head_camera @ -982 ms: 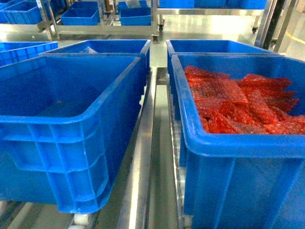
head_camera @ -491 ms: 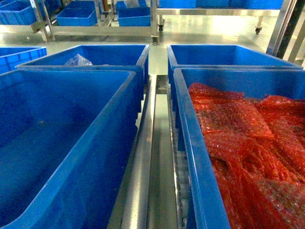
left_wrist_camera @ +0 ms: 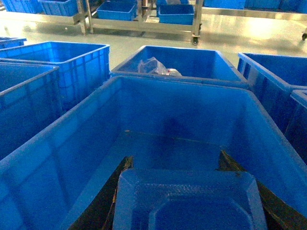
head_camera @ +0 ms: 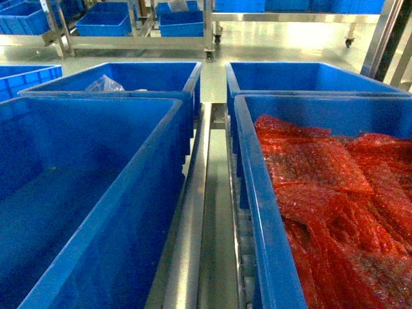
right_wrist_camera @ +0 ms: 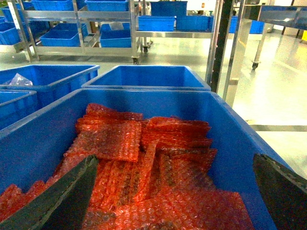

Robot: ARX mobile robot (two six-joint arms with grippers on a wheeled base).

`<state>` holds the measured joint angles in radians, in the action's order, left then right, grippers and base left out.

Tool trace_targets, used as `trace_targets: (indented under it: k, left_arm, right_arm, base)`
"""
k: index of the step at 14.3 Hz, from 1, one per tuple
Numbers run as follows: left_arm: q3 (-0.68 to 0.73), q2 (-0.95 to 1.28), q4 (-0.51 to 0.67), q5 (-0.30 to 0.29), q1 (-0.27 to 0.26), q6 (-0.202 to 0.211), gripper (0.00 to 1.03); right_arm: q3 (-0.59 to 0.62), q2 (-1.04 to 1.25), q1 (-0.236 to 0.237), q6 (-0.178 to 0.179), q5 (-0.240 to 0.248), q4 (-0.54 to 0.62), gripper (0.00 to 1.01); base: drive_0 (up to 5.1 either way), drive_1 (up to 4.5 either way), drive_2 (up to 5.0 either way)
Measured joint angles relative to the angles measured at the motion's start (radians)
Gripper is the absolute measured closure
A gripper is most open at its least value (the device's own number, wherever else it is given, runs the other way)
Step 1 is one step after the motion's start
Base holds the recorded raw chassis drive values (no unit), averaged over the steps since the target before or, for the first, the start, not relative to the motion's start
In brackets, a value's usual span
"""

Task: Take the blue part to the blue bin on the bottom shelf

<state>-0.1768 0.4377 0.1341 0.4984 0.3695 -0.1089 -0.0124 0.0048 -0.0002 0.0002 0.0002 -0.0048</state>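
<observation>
Head view looks down on two large totes side by side on steel roller rails (head_camera: 206, 212): the blue bin (head_camera: 138, 187) on the left, deep and bare inside, and on the right a like tote (head_camera: 264, 212) heaped with red bubble-wrap packets (head_camera: 322, 193). Behind them stand two more blue totes, the left one (head_camera: 138, 77) holding a crumpled clear plastic bag (head_camera: 103, 84), and farther off a steel rack on casters (head_camera: 138, 29) carries smaller blue bins. Left wrist view shows the left hand (left_wrist_camera: 189, 201) hanging over the open blue bin (left_wrist_camera: 57, 143), its two dark fingers (left_wrist_camera: 103, 201) spread to either side of a blue block with bevelled corners, the blue part (left_wrist_camera: 189, 201); the fingers sit against its sides, so the left hand appears clamped on it, above the bin's floor. Right wrist view shows the right hand (right_wrist_camera: 172, 191) over the packet tote (right_wrist_camera: 225, 124), its dark fingers (right_wrist_camera: 67, 196) spread wide apart at the picture's two lower corners with nothing between them but the red packets (right_wrist_camera: 144, 167) below. Neither hand shows in the head view.
</observation>
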Motion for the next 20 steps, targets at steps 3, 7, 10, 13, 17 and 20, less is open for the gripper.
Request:
trace_targets:
  k: [3, 7, 10, 13, 17, 20]
  left_arm:
    - [0.0, 0.0, 0.0, 0.0, 0.0, 0.0, 0.59]
    - [0.0, 0.0, 0.0, 0.0, 0.0, 0.0, 0.59]
    - [0.0, 0.0, 0.0, 0.0, 0.0, 0.0, 0.59]
    - [0.0, 0.0, 0.0, 0.0, 0.0, 0.0, 0.59]
    - [0.0, 0.0, 0.0, 0.0, 0.0, 0.0, 0.59]
    - [0.0, 0.0, 0.0, 0.0, 0.0, 0.0, 0.59]
  right_arm:
    - [0.0, 0.0, 0.0, 0.0, 0.0, 0.0, 0.03]
    - [0.0, 0.0, 0.0, 0.0, 0.0, 0.0, 0.03]
    - [0.0, 0.0, 0.0, 0.0, 0.0, 0.0, 0.03]
    - [0.0, 0.0, 0.0, 0.0, 0.0, 0.0, 0.03]
    - [0.0, 0.0, 0.0, 0.0, 0.0, 0.0, 0.03]
    - [0.0, 0.0, 0.0, 0.0, 0.0, 0.0, 0.03]
  base:
    - [0.0, 0.0, 0.0]
    - [0.0, 0.0, 0.0]
    - [0.0, 0.0, 0.0]
    - [0.0, 0.0, 0.0]
    - [0.0, 0.0, 0.0]
    - [0.0, 0.0, 0.0]
